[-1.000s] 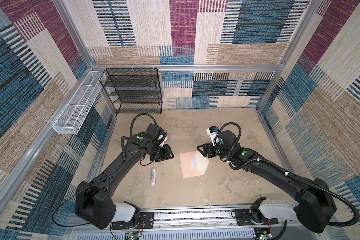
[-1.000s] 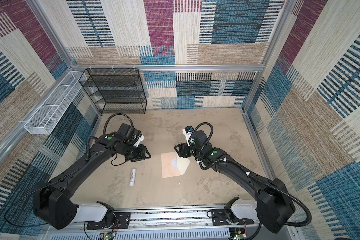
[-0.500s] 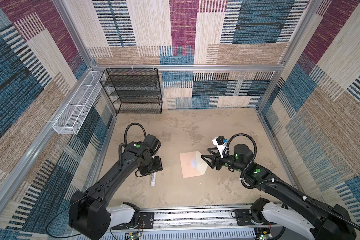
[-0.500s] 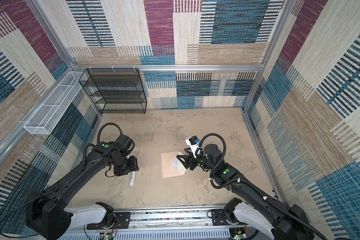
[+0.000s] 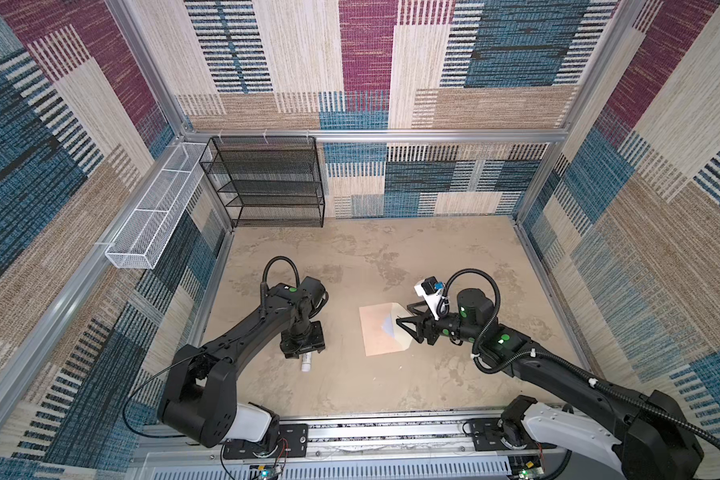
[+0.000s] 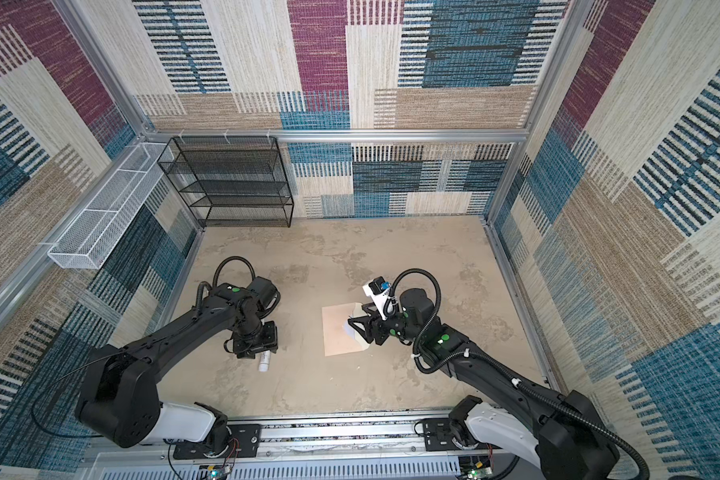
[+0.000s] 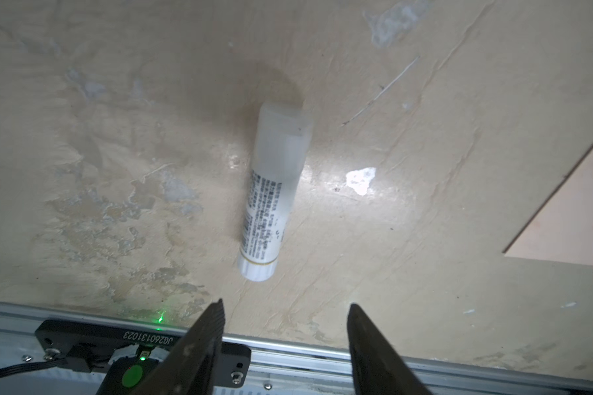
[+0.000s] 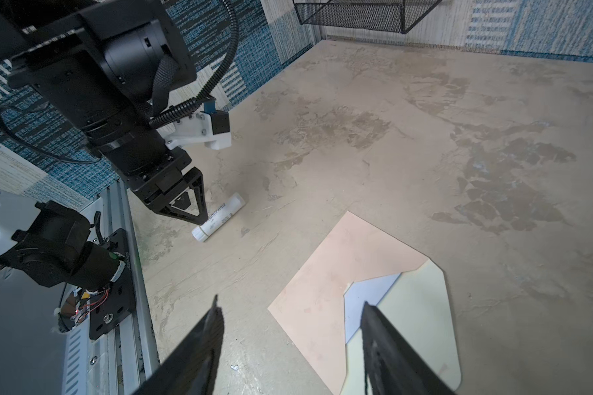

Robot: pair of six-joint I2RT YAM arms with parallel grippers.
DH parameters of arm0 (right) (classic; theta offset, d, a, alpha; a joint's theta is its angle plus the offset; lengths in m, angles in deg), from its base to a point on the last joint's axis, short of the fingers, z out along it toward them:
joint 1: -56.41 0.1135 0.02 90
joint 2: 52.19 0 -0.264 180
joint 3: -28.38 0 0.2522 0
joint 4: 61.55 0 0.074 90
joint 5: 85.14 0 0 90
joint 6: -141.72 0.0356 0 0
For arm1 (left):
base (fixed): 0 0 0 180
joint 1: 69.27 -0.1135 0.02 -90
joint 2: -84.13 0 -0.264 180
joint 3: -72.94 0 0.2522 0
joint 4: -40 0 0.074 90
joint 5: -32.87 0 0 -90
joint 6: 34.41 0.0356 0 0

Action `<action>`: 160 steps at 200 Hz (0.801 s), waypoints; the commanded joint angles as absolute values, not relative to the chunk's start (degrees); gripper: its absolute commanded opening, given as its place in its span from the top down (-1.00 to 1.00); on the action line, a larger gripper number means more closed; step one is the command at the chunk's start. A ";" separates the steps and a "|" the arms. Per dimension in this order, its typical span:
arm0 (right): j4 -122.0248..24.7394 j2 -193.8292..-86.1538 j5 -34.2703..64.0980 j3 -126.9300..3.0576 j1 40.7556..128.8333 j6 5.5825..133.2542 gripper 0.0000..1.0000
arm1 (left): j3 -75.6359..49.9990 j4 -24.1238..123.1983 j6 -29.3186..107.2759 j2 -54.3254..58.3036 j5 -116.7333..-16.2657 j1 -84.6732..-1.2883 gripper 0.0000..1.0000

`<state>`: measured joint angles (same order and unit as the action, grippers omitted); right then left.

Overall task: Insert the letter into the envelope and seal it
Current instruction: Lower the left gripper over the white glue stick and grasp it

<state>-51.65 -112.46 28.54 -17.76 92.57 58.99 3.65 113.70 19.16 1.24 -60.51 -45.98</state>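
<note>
Two released, empty pincers — left pincer (image 7: 285, 305) just beside the glue stick (image 7: 274, 191), right pincer (image 8: 290, 302) well above the envelope (image 8: 336, 270).

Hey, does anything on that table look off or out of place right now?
Nothing spilled or damaged. The envelope lies a little crooked, its flap open with a sliver of the letter showing inside. The capped glue stick lies on its side.

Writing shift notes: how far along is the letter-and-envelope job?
Done: the letter sits inside the envelope, part showing. Underway: the open left hand hovers at the glue stick. Left: glue and close the open flap.
</note>
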 commanded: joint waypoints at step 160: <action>-52.66 -115.96 29.03 -18.96 92.70 60.02 -0.32 | 4.95 107.81 30.18 -9.63 -58.71 -49.51 0.22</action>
<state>-51.56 -115.72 28.87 -18.27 92.57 59.47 5.05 107.12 28.43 -8.81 -60.07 -49.37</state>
